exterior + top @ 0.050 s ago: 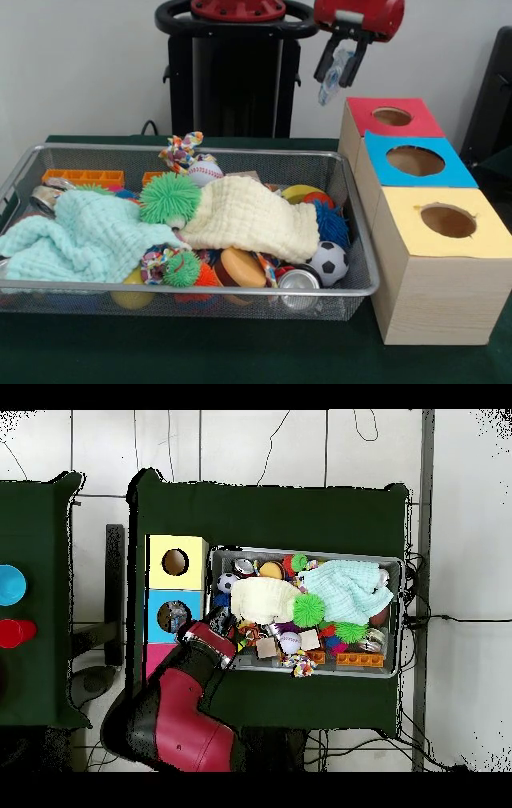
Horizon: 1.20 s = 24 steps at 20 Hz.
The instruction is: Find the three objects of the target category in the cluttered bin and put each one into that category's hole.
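High at the right of the front view, my gripper (pixel 338 77) is shut on a clear crumpled plastic bottle (pixel 329 90). It hangs in the air above the bin's far right corner, just left of the red-topped box (pixel 422 123). Three wooden boxes stand in a row beside the bin, with holes in a red top (pixel 392 117), a blue top (pixel 414 161) and a yellow top (pixel 448 220). In the overhead view the arm (pixel 175 719) hides the red box, and the gripper (pixel 222 626) sits between the blue box (pixel 157 599) and the bin.
The wire mesh bin (pixel 356 240) holds a mint cloth (pixel 80 240), a cream cloth (pixel 252 216), a green spiky ball (pixel 170 198), a baseball (pixel 206 171), a soccer ball (pixel 328 262), a can (pixel 298 280) and orange trays (pixel 82 177).
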Each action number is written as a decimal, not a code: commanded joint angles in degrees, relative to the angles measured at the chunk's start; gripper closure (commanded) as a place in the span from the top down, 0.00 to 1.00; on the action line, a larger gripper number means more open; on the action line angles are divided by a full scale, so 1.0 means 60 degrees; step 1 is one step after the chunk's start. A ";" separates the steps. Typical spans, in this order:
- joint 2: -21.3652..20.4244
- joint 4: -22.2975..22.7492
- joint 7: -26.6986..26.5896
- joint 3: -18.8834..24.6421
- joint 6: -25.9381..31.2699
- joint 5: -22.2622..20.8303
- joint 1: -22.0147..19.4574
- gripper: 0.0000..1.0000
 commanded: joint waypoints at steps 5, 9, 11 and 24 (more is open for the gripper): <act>0.2313 0.0248 0.1613 -0.2444 0.0268 0.3404 0.2271 0.00; 0.2602 0.0475 0.1997 -0.2357 -0.0194 0.3915 0.2487 0.00; 0.2623 0.0568 0.2239 -0.2198 -0.0470 0.4014 0.2481 0.00; 0.2567 0.0944 0.3733 -0.0996 -0.2241 0.4156 0.1894 0.00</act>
